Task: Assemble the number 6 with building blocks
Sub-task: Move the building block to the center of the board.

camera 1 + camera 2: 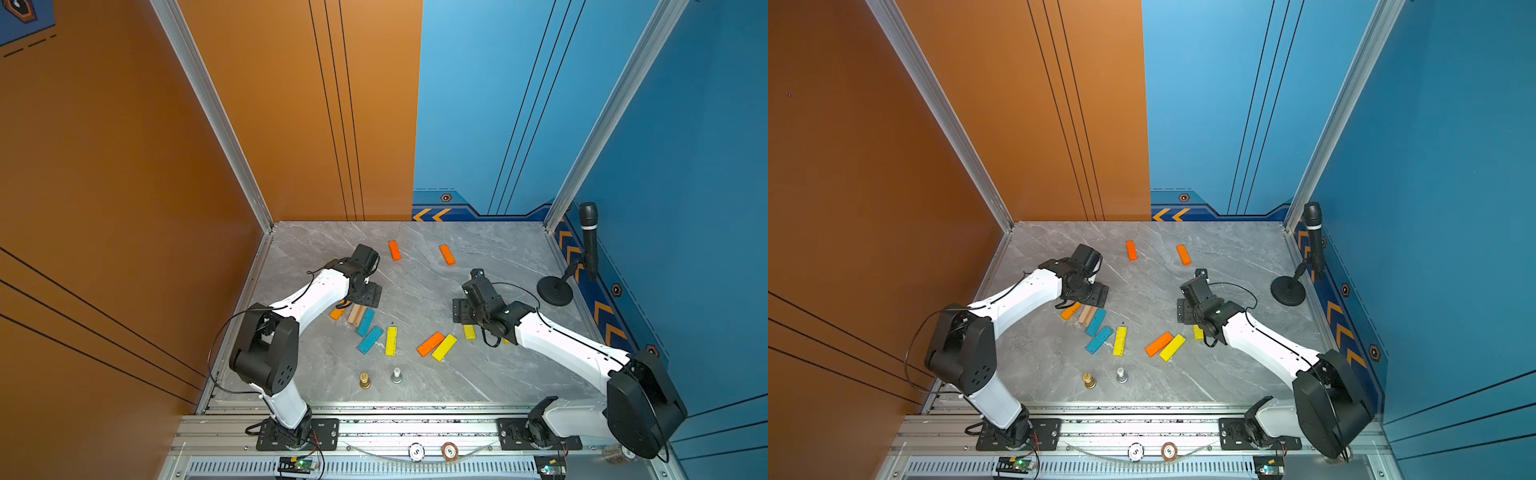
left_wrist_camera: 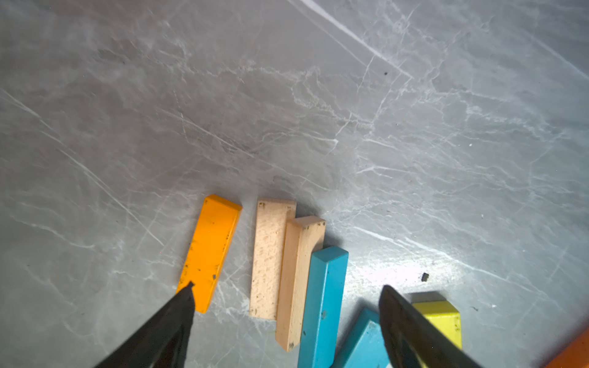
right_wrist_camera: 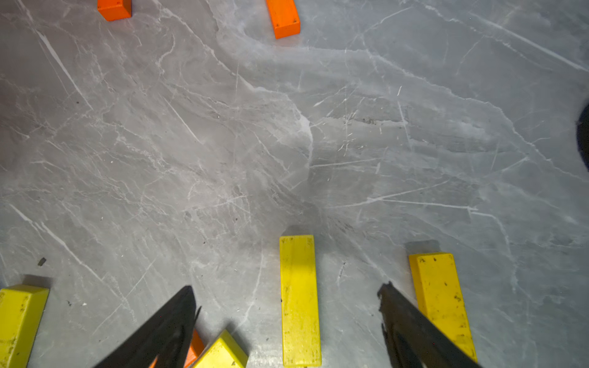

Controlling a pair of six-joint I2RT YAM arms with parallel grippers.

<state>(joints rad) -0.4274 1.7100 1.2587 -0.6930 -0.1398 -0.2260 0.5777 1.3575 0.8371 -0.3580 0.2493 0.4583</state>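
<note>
Building blocks lie scattered on the grey marble table [image 1: 498, 365]. My left gripper [image 2: 288, 288] is open and hovers low over two tan blocks [image 2: 271, 258] lying side by side. An orange block [image 2: 210, 251] sits by one finger, and teal blocks [image 2: 323, 306] and a yellow one [image 2: 443, 318] by the other. In a top view the left gripper [image 1: 366, 295] is at the left cluster. My right gripper [image 3: 287, 290] is open and straddles a flat yellow block [image 3: 299, 299] without touching it; a second yellow block [image 3: 441, 299] lies outside one finger. Two orange blocks [image 1: 394, 250] [image 1: 447, 254] lie far back.
A gold pawn [image 1: 365, 380] and a silver pawn [image 1: 397, 375] stand near the front edge. A black microphone [image 1: 589, 237] on a round base [image 1: 555, 291] stands at the right wall. Two chip discs [image 1: 416, 451] lie on the front rail. Walls close in the left, back and right.
</note>
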